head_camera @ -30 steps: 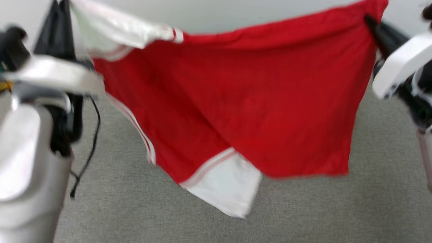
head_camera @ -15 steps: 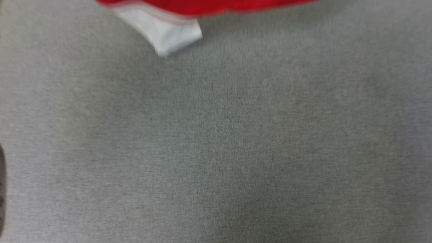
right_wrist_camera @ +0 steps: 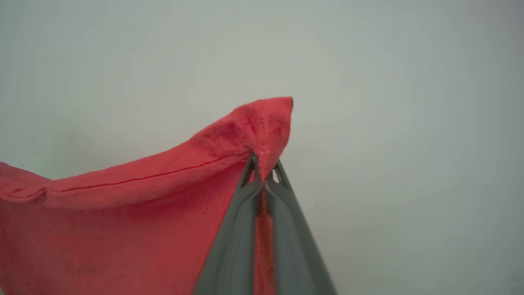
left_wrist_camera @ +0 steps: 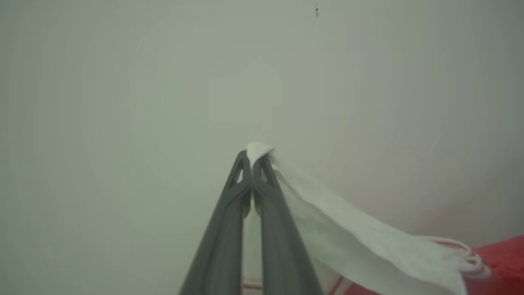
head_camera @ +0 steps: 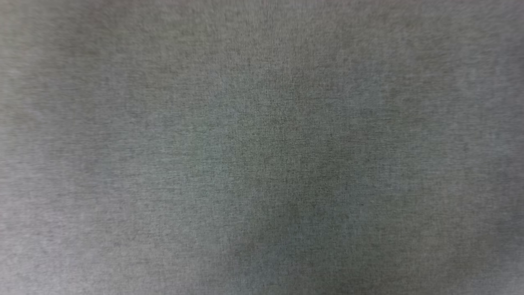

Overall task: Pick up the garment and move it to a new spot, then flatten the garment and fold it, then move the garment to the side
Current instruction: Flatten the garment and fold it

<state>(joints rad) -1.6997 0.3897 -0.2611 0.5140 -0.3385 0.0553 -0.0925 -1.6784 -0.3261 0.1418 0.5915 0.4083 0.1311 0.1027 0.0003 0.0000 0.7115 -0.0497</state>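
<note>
**Item:** the garment [right_wrist_camera: 123, 213], red jersey cloth with a white sleeve, soft and thin; held in the air, gripped at two points, one by each gripper

**Right hold:** right gripper [right_wrist_camera: 264, 166], its two dark fingers pressed together with a fold of red cloth pinched between the tips; a red corner stands up past the tips, a stitched hem [right_wrist_camera: 143, 178] runs from it down toward that view's left edge, and the body of the cloth hangs below the hem, beside and behind the fingers

**Left hold:** left gripper [left_wrist_camera: 254, 162], fingers likewise closed tight, the tip of the white sleeve [left_wrist_camera: 348, 233] caught between them and poking out just past the tips; the sleeve drapes away to that view's lower right, ending in red-and-white striped trim [left_wrist_camera: 466, 256]; red cloth shows past the trim in the lower right corner, and more trim lies low behind the fingers

**Backdrop:** plain pale wall [left_wrist_camera: 123, 82] behind both holds, with one small dark speck near the top of the left wrist view

**Head view:** grey woven surface [head_camera: 262, 147], blurred, darker down the middle; whether floor or tabletop cannot be told
</note>
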